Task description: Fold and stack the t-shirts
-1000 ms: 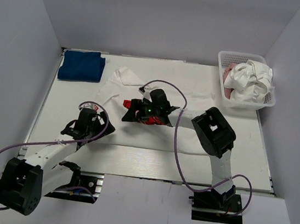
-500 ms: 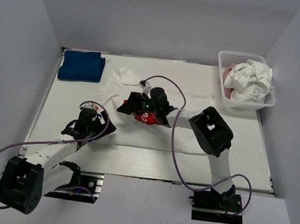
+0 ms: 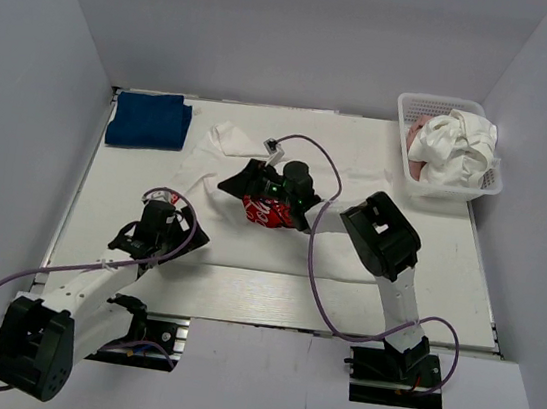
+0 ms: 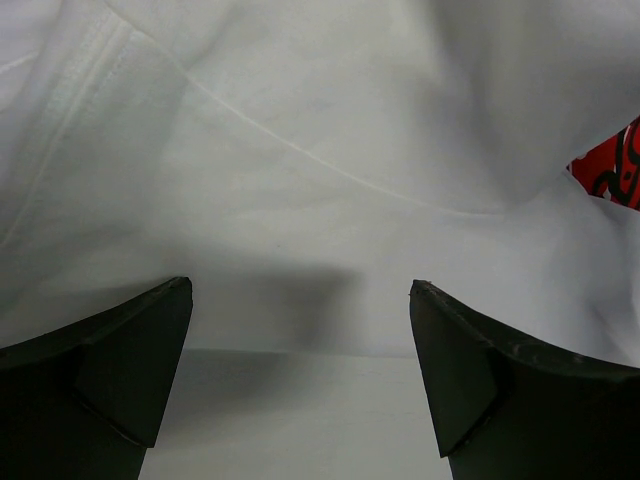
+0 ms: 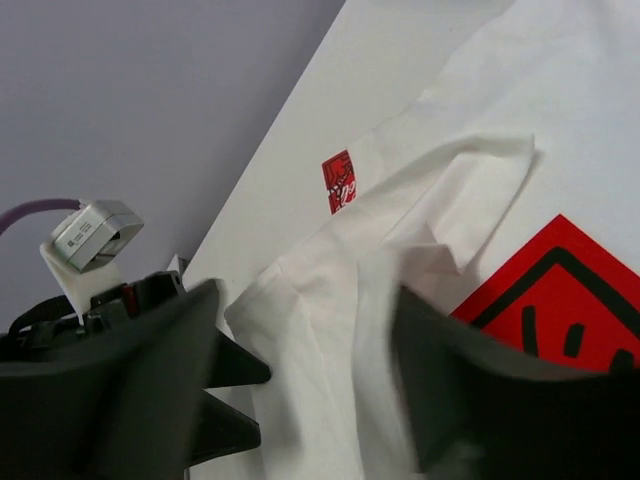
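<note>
A white t-shirt [image 3: 356, 190] with a red square print [image 3: 265, 213] lies spread over the middle of the table. My right gripper [image 3: 240, 182] hovers low over its left part, just beyond the print. It is open, with a ridge of white cloth [image 5: 330, 300] between its blurred fingers [image 5: 150, 370]. My left gripper [image 3: 189, 234] is open at the shirt's near-left edge. Its fingers [image 4: 120, 370] straddle the hem [image 4: 300, 260] with nothing held. A dark blue t-shirt [image 3: 148, 120] lies folded at the far left. White [image 3: 458, 143] and pink [image 3: 417, 148] t-shirts fill the basket.
The white mesh basket [image 3: 412, 107] stands at the far right corner. Grey walls enclose the table on three sides. The right arm's elbow [image 3: 381, 234] and purple cable [image 3: 317, 241] hang over the shirt's right half. A small red label [image 5: 338, 182] shows on the cloth.
My right gripper has moved a little toward the far side and turned, uncovering the red print, and its jaws have narrowed slightly. The left arm has barely shifted.
</note>
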Motion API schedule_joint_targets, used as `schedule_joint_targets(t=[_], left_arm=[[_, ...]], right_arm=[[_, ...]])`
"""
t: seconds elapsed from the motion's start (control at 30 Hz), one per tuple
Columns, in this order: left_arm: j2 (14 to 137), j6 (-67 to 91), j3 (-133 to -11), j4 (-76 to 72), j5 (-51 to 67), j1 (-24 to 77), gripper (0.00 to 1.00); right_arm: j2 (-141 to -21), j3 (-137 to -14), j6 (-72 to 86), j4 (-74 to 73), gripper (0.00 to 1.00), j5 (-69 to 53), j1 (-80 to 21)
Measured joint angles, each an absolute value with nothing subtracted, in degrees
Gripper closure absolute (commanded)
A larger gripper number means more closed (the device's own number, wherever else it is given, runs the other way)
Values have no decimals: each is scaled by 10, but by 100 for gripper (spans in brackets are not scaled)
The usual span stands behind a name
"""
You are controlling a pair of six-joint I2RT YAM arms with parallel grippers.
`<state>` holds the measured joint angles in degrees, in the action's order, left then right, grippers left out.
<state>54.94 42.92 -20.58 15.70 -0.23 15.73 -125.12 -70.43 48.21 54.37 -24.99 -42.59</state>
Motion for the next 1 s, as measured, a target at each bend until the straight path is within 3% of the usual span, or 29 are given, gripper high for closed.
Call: schedule_joint_targets(t=[0.1, 0.13, 0.27, 0.6, 1.0], left_arm=[[543, 432, -206, 169, -7, 157, 0], [542, 434, -206, 171, -8, 157, 0], [538, 436, -206, 179, -11, 157, 0], [531, 439, -206, 190, -11, 157, 0], [523, 440, -206, 205, -11, 157, 0]], right_arm=[[-1252, -709, 476, 529, 61, -251, -421], [-1253, -715, 471, 518, 77, -248, -420], [-1257, -746, 441, 444, 100, -225, -420], [-1258, -802, 337, 264, 100, -73, -422], [-1261, -805, 288, 187, 100, 71, -432]])
